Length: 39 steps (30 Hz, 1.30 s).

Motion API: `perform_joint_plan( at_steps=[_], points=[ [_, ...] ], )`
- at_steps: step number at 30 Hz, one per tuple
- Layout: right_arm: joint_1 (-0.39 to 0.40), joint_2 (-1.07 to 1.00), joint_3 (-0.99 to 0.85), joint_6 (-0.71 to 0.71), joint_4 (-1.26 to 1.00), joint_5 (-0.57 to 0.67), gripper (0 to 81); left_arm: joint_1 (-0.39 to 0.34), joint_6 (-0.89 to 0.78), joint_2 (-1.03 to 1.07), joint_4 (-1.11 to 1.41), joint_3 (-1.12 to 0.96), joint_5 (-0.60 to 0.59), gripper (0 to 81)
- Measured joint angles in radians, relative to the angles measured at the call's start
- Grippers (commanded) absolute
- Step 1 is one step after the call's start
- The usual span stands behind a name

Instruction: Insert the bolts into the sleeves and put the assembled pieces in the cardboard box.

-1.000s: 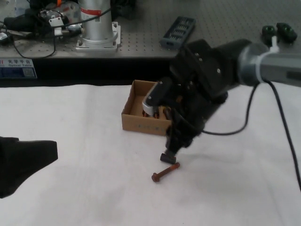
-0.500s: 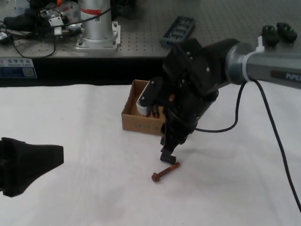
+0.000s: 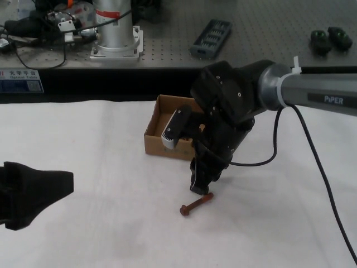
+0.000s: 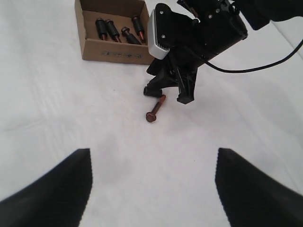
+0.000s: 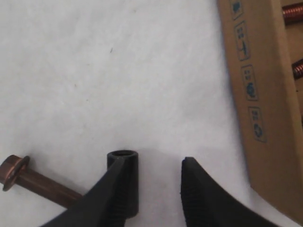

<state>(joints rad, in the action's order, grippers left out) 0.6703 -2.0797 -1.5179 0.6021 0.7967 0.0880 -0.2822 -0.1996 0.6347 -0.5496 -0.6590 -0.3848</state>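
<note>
A copper-brown bolt (image 3: 196, 203) (image 4: 156, 109) (image 5: 35, 182) lies flat on the white cloth in front of the cardboard box (image 3: 167, 146) (image 4: 111, 52) (image 5: 255, 94). A short black sleeve (image 3: 198, 187) (image 4: 150, 90) (image 5: 127, 184) lies on its side just beyond the bolt's shank end. My right gripper (image 3: 202, 181) (image 4: 168, 94) (image 5: 152, 163) is down at the cloth and open; the sleeve rests against one finger, with a gap to the other. Several assembled pieces lie in the box. My left gripper (image 3: 39, 192) (image 4: 152, 153) hovers open at the near left, holding nothing.
The box stands close behind the right gripper. The right arm's black cable (image 3: 268, 159) loops over the cloth to its right. Behind the cloth a raised bench carries a metal post base (image 3: 114, 33), a blue-grey case (image 3: 211, 36) and wiring.
The right arm has swung left and turned, settling its fingers lower around the sleeve. Bolt and sleeve stay put. The left gripper has barely shifted.
</note>
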Motion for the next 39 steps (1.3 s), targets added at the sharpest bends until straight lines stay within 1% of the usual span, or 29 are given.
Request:
perform_joint_plan(
  at_steps=[12,20,34,36,39],
  points=[
    [0.0,0.0,0.0,-0.017,0.05,0.021,28.6,0.0,0.0,0.0,0.0,0.01,0.003,52.6],
    [0.0,-0.003,0.0,-0.024,0.058,0.042,28.6,0.0,0.0,0.0,0.0,0.01,0.003,52.6],
    [0.0,-0.041,-0.001,-0.024,0.058,0.045,28.5,0.0,0.0,0.0,0.002,0.034,0.004,52.6],
    [0.0,-0.041,-0.001,-0.024,0.058,0.045,25.7,0.0,0.0,0.0,0.007,0.048,0.007,52.6],
    [0.0,-0.041,-0.001,-0.024,0.058,0.045,14.1,0.0,0.0,0.0,0.007,0.058,0.006,52.6]
  ],
)
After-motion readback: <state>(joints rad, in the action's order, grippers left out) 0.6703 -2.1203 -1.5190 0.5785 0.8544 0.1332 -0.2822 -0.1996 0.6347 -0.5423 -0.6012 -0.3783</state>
